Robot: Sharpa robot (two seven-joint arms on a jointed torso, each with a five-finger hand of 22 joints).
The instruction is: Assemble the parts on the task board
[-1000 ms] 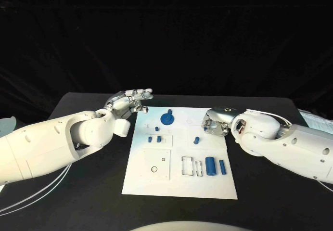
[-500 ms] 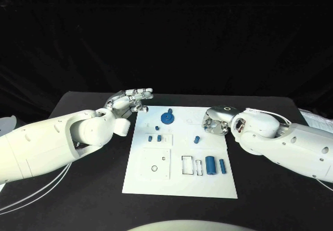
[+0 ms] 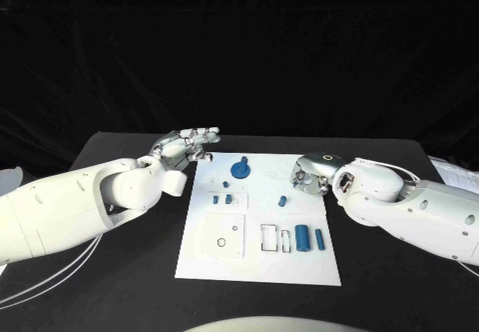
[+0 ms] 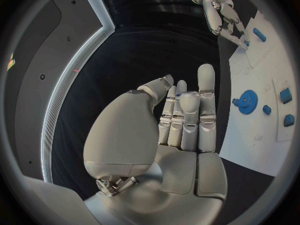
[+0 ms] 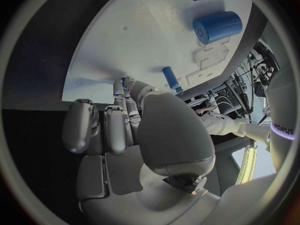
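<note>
I am hovering my left robot hand [image 3: 187, 146] over the desk [image 3: 120, 277] just beyond the far left corner of the task board [image 3: 257, 263], its fingers [image 4: 187, 116] stretched out straight and side by side, holding nothing. My right robot hand [image 3: 311, 174] is hanging over the board's right edge with its fingers [image 5: 106, 127] curled in; a small blue piece sits between them.

The other blue pieces are lying loose on the board: a gear [image 3: 239, 169] at the far middle, three small blocks [image 3: 228, 199] to its near left, a short peg [image 3: 282, 202] in the middle, and a thick cylinder [image 3: 302, 238] beside a thin rod [image 3: 320, 239] at the near right.

I judge that I am just beginning, with one small blue piece picked. The next move calls for carrying the small blue piece in the right robot hand leftward over the board. Nothing is blocking that path, though the thick cylinder and the thin rod are lying close together.
</note>
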